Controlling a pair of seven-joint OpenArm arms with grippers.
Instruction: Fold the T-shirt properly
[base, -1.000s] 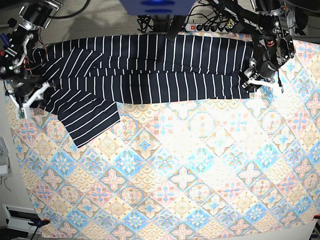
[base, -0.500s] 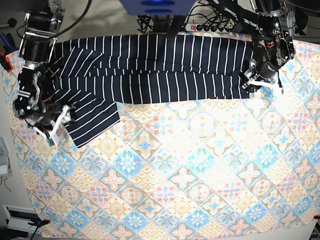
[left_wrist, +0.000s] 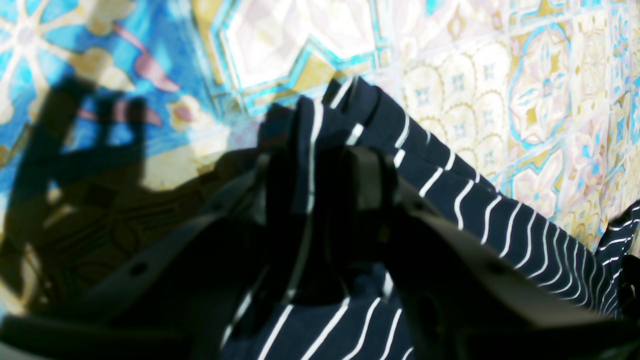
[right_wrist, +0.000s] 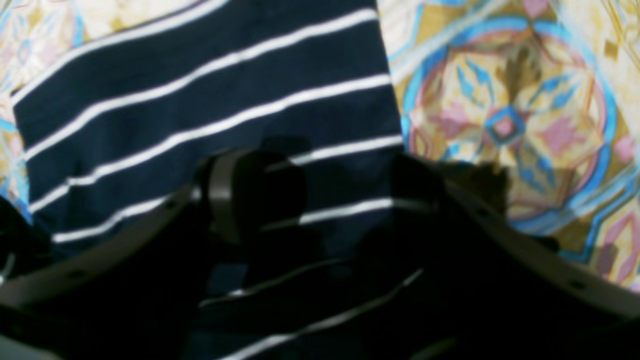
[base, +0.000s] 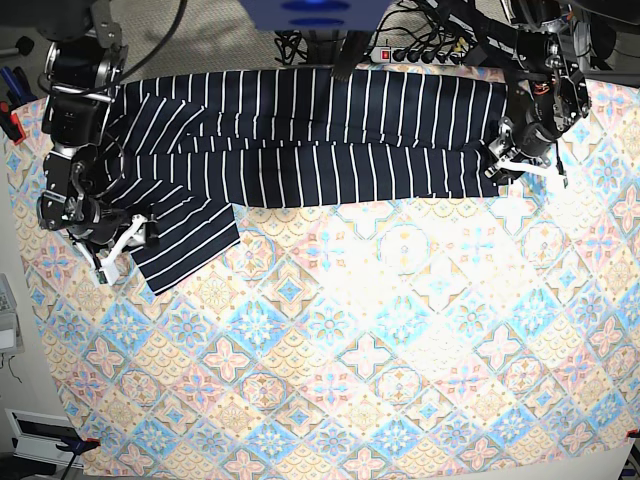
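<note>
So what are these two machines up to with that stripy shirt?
Two robot arms are folding a T-shirt lying across the far side of a patterned tablecloth. The left hand pinches one bunched end of the shirt. The right hand stands open over the sleeve sticking out at the other end, not gripping it.

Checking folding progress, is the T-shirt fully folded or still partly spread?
Partly folded: the T-shirt lies as a long doubled band, one sleeve still sticking out.
</note>
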